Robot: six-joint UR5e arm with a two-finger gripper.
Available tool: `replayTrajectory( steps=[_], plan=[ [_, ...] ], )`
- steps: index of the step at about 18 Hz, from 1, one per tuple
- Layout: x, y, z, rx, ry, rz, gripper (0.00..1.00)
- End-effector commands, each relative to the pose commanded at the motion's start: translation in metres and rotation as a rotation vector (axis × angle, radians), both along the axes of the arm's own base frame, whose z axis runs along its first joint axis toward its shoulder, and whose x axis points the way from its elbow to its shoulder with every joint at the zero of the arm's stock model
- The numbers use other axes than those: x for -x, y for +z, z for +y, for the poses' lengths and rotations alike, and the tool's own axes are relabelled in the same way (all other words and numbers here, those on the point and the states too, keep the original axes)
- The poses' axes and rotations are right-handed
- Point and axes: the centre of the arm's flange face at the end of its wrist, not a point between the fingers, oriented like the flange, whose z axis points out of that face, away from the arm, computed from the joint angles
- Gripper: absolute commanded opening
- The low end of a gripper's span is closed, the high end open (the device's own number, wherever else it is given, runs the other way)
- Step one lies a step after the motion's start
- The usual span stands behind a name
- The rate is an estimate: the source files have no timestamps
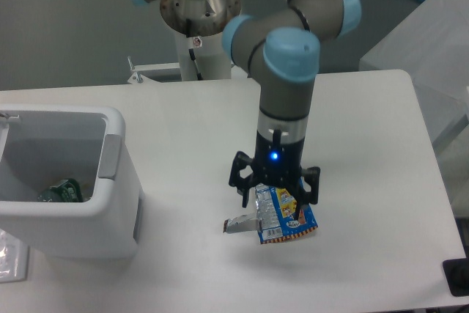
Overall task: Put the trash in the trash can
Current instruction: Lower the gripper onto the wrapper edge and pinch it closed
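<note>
Nearest the camera, the blue snack wrapper (287, 215) lies flat on the white table (366, 144) with the silvery wrapper scrap (238, 223) touching its left edge. The gripper (275, 194) hangs right over the wrapper's upper end, fingers spread to either side and pinching nothing, which looks like a line-up for a top-down pinch. Further left, well apart, the white trash can (110, 181) stands open with the crushed green-labelled bottle (62, 190) inside; nothing blocks the way across.

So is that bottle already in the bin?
In. The bottle, green label showing, lies at the bottom of the bin.
</note>
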Motion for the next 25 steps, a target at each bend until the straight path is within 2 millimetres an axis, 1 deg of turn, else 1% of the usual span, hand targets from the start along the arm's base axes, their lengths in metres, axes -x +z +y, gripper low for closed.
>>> replayTrajectory(
  steps=[1, 3, 6, 8, 11, 12, 14, 15, 21, 25],
  plan=[
    [0.001, -0.007, -0.001, 0.015, 0.004, -0.003, 1.0],
    [0.001, -0.027, -0.003, 0.055, 0.017, -0.017, 1.0],
    [0.002, -0.039, -0.003, 0.07, 0.049, -0.037, 1.0],
    [0.006, -0.051, 0.0, 0.078, 0.093, -0.063, 1.0],
    [0.003, -0.067, 0.003, 0.094, 0.108, -0.089, 1.0],
    [0.003, -0.069, 0.003, 0.097, 0.108, -0.09, 1.0],
    [-0.013, -0.073, 0.012, 0.107, 0.084, -0.095, 1.0],
    [-0.018, -0.077, 0.012, 0.114, 0.077, -0.099, 1.0],
    [-0.026, -0.096, 0.009, 0.17, 0.071, -0.094, 1.0],
    [-0.026, -0.098, 0.011, 0.174, 0.069, -0.092, 1.0]
  ],
)
